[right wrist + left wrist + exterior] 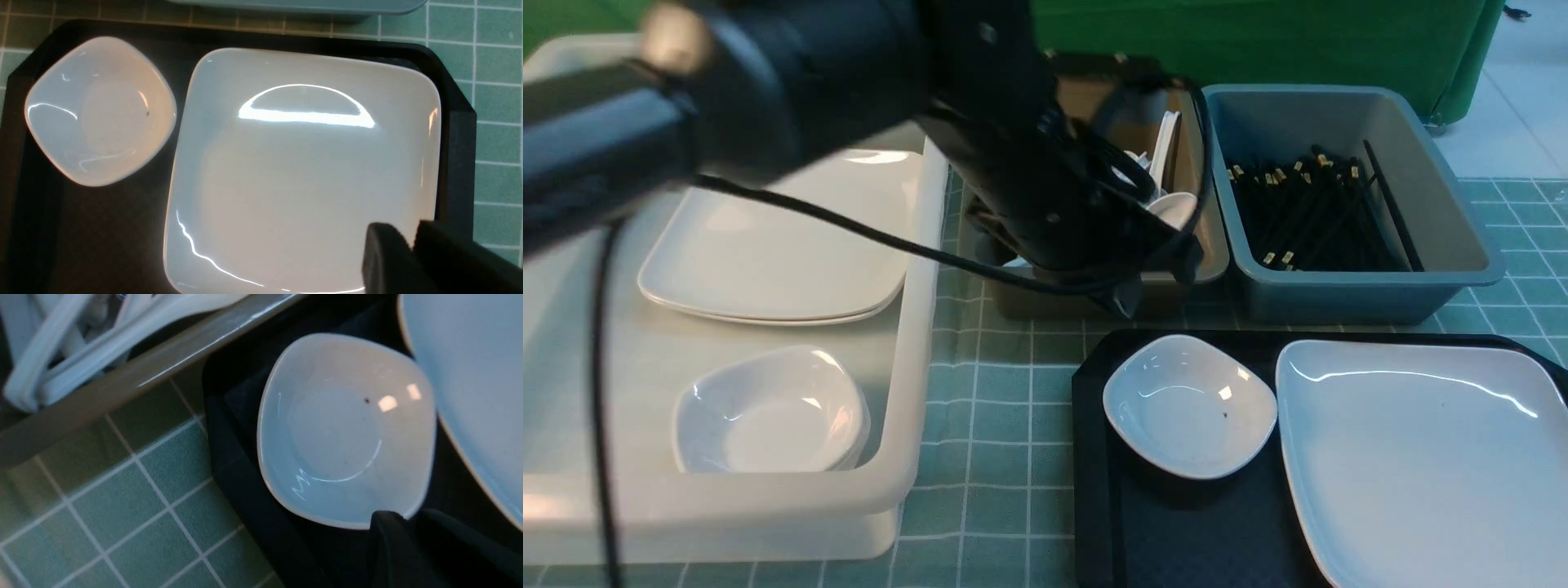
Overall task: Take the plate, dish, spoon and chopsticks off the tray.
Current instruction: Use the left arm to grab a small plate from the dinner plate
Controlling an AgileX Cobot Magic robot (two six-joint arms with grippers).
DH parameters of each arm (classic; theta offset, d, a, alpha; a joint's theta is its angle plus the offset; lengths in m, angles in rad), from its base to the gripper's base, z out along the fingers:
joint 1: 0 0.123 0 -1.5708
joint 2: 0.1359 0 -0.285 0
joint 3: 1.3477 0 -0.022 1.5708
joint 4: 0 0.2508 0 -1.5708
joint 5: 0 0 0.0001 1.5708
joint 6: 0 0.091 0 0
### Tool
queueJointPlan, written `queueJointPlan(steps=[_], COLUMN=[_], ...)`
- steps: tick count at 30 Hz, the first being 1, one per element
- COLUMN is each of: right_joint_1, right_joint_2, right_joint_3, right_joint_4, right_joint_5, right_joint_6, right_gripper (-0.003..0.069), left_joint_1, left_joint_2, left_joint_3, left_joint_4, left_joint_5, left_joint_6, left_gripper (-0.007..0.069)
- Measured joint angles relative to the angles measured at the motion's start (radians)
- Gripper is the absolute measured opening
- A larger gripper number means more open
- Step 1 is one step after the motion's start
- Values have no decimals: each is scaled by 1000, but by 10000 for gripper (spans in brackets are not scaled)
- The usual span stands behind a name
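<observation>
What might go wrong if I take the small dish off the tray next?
The small white dish sits right beside the large white plate, so a grip on that side could knock the plate. Its glossy rim might slip. The left arm could also snag its drooping cable on the spoon tub.

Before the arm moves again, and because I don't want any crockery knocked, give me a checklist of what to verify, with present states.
- Small dish upright on the tray: ok
- Large plate lying flat on the tray: ok
- Left gripper holding nothing: ok, no item shows between its fingers
- Right gripper holding nothing: ok, no item shows between its fingers
- Large plate off the tray: not ok, it is on it
- Chopsticks in the grey-blue tub all used ones: cannot tell
</observation>
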Motion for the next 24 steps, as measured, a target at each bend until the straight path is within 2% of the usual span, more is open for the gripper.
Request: queueJointPlan(steps=[2, 4, 5, 6, 10, 16, 24], right_joint_1=[0, 0, 0, 0, 0, 0, 0], right_joint_2=[0, 0, 0, 0, 0, 0, 0], right_joint_3=[0, 0, 0, 0, 0, 0, 1], right_joint_4=[0, 0, 0, 0, 0, 0, 0], right_joint_5=[0, 1, 1, 1, 1, -2, -9], right_joint_6=[0, 0, 0, 0, 0, 0, 0], right_gripper=[142, 142, 142, 142, 144, 144, 144], left_joint_1=[-1, -3, -3, -3, -3, -3, -3], left_joint_2=[33, 128, 139, 177, 237, 291, 323], left_joint_3=[-23, -77, -83, -96, -104, -105, -105], left_joint_4=[5, 40, 48, 75, 89, 80, 33], left_joint_5=[0, -20, -23, -52, -131, -188, -189], left_joint_6=[0, -2, -2, -2, 43, 68, 103], left_gripper=[109, 224, 232, 302, 440, 496, 459])
